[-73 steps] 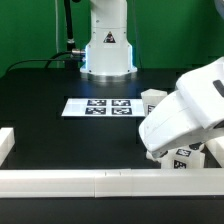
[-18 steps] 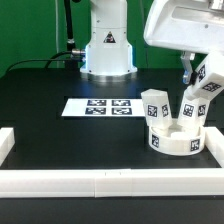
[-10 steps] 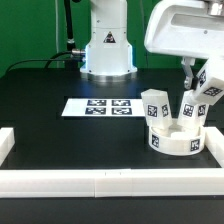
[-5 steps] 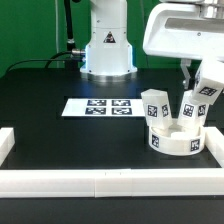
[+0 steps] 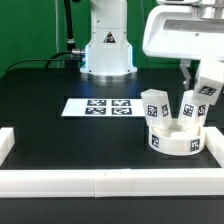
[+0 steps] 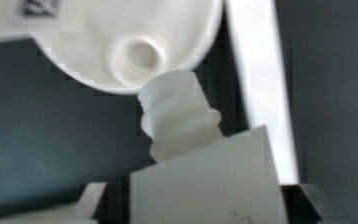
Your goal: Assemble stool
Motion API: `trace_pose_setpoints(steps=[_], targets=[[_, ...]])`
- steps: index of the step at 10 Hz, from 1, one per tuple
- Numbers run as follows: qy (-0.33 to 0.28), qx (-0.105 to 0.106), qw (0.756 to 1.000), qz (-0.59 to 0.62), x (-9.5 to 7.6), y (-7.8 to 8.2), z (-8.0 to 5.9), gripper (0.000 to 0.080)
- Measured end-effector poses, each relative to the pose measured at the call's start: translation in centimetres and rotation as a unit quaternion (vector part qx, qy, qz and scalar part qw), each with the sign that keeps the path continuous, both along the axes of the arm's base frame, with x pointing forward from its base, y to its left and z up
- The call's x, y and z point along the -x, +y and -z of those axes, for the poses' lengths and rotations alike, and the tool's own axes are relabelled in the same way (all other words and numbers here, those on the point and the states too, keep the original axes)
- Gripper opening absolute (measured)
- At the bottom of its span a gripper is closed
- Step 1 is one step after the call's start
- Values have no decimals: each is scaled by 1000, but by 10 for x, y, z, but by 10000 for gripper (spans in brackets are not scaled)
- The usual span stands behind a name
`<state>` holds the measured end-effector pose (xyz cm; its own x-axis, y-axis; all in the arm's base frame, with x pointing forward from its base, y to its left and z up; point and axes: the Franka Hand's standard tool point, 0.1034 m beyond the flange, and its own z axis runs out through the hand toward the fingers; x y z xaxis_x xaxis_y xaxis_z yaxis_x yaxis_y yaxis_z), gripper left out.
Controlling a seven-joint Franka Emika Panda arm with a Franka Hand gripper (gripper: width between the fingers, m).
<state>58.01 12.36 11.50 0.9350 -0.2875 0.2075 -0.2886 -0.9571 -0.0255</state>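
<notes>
One round seat, three block legs (one aloft), one marker board

We see a glossy white arm, its rounded base bearing a black triangle sticker above a blue-lit ring, with black cables trailing beside it.

Bright, even light surrounds me, with only faint shadows on the black table. My wrist view blurs up close, and the seat is washed out.
</notes>
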Motion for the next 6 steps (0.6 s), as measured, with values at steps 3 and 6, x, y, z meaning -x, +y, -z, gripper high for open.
trace_pose_setpoints(steps=[3, 6], targets=[[-35, -5, 999, -23, 2, -12, 1, 324], [-33, -8, 999, -27, 3, -5, 3, 324]])
